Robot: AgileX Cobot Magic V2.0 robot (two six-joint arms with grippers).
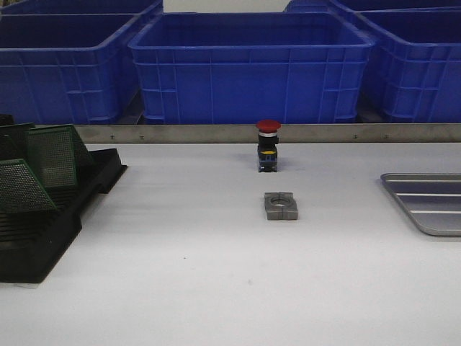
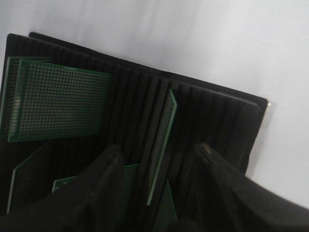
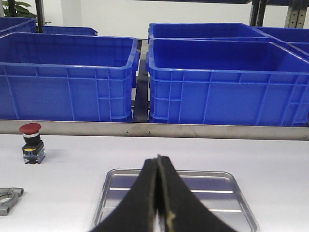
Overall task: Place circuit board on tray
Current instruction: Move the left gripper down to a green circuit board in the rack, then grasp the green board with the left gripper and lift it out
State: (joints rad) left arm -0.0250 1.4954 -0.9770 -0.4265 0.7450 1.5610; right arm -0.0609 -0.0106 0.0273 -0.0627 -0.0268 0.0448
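Left gripper (image 2: 157, 154) jaws apart astride upright circuit board (image 2: 161, 145) edge; right gripper (image 3: 158, 193) jaws together above tray (image 3: 227, 193)

A green perforated circuit board (image 2: 161, 145) stands on edge; the ribbed silvery tray (image 3: 219, 191) lies flat.

Red-capped push button (image 1: 268, 145) stands behind grey metal block (image 1: 280, 205); blue crates (image 1: 252, 65) beyond.

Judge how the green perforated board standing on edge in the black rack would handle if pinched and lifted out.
The circuit board looks thin and flat, so it is probably stiff and light. It stands in a slot of the black rack, so it may bind unless drawn straight out. Its narrow edge could slip from the left gripper, whose jaws straddle it, open.
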